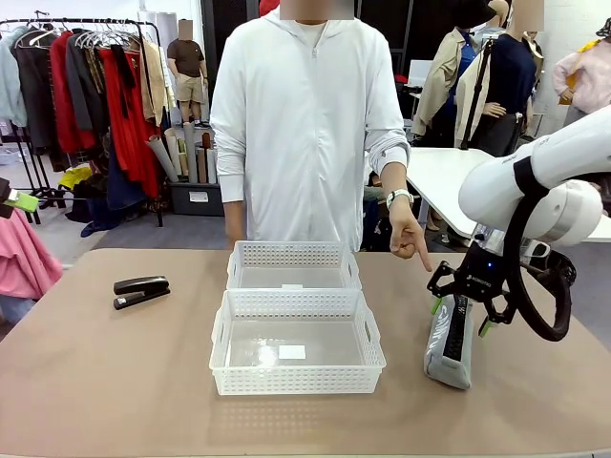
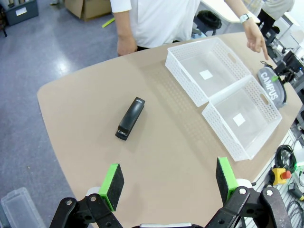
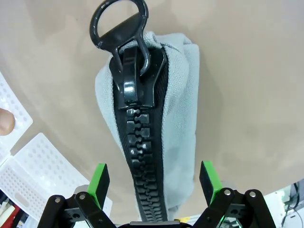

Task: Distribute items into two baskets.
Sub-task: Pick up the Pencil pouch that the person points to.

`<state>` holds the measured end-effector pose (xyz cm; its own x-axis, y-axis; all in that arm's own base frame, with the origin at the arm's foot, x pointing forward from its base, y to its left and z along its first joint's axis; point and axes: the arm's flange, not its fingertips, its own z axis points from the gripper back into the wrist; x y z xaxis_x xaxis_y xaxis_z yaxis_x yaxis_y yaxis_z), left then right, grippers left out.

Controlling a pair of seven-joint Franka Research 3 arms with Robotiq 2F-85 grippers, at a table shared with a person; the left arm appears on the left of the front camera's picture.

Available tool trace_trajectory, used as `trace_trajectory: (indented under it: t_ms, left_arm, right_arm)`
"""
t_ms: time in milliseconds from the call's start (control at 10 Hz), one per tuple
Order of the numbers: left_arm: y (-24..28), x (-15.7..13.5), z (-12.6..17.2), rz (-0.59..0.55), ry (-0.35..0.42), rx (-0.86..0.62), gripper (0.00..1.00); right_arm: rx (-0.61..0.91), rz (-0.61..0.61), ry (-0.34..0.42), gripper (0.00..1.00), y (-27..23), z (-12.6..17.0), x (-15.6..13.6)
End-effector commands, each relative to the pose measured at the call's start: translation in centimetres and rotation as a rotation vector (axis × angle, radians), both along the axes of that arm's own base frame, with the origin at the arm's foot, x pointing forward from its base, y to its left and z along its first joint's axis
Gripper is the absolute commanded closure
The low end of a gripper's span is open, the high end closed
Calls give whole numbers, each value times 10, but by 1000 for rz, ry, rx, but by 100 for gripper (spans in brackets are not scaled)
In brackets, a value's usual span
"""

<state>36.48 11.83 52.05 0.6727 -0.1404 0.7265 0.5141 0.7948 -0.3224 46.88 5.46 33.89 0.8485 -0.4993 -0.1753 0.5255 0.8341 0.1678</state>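
The grey zip pouch (image 1: 450, 343) lies on the table's right side, its black zipper (image 3: 137, 142) facing up. My right gripper (image 1: 460, 315) hangs open right over it, a green pad (image 3: 100, 179) on either side of the pouch without touching. The black stapler (image 1: 141, 290) rests on the left of the table, also seen from the left wrist as the stapler (image 2: 130, 118). My left gripper (image 2: 170, 183) is open high above the table, holding nothing. Two white baskets stand in the middle, the near basket (image 1: 221, 345) and the far basket (image 1: 234, 270), both empty. The person's hand (image 1: 410, 239) points down at the pouch.
The person stands at the far edge behind the baskets. Bare tabletop lies between the stapler and the baskets and along the front edge. A clothes rack and another table stand beyond the table.
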Motion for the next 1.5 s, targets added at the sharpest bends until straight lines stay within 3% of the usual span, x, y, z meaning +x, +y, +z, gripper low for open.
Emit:
trace_trajectory:
  t_ms: [0,300,400,1100,1200,1400]
  left_arm:
    - [1,1,0,-4,-10,-15,0]
    - [1,1,0,-4,-10,-15,0]
    - [1,1,0,-4,-10,-15,0]
    - [1,1,0,-4,-10,-15,0]
    - [1,1,0,-4,-10,-15,0]
    - [1,1,0,-4,-10,-15,0]
  right_arm:
    - [9,-15,-13,0,3,-13,5]
    - [-8,-3,-31,0,6,-17,3]
    - [-5,-3,7,0,1,-17,4]
    - [-5,-3,7,0,1,-17,4]
    - [-7,-1,6,5,2,-18,4]
    - [-78,-59,29,45,11,-19,3]
